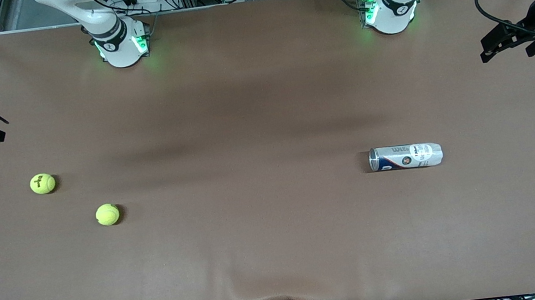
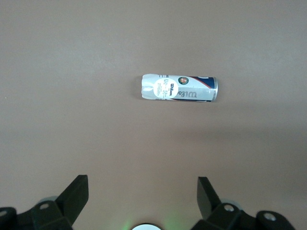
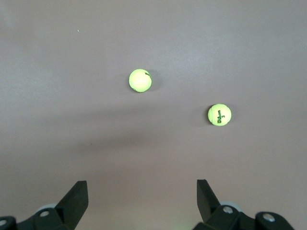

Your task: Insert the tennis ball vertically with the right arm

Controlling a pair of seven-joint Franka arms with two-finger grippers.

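Worktop (image 1: pixel 279 249): brown cloth over the whole surface, with a slight wrinkle at the edge nearest the front camera. I see wide bare room around everything on it.
Arms: both bases stand along the top of the front view, and both arms wait pulled out to their own ends of the worktop.
Can (image 1: pixel 406 156): lies on its side toward the left arm's end, long axis running along the worktop's length, metal-rimmed mouth pointing to the middle. I judge it must be stood upright before a ball can drop in vertically.
Left tool (image 2: pixel 143 191): released, jaws wide, nothing between them, hanging high over the worktop with the can in plain sight of its wrist view. It is the arm nearer the can.
Right tool (image 3: pixel 142 191): released, jaws wide and empty, high over the right arm's end; both balls lie below and ahead of it in its wrist view.
Printed ball (image 1: pixel 42 183): toward the right arm's end, close to that edge.
Plain ball (image 1: pixel 107 214): nearer the front camera than the printed ball and closer to the middle, well apart from it, so the jaws have room round either one.
Key relation: balls and can sit at different ends, well apart, so my right arm must carry a ball across the middle.
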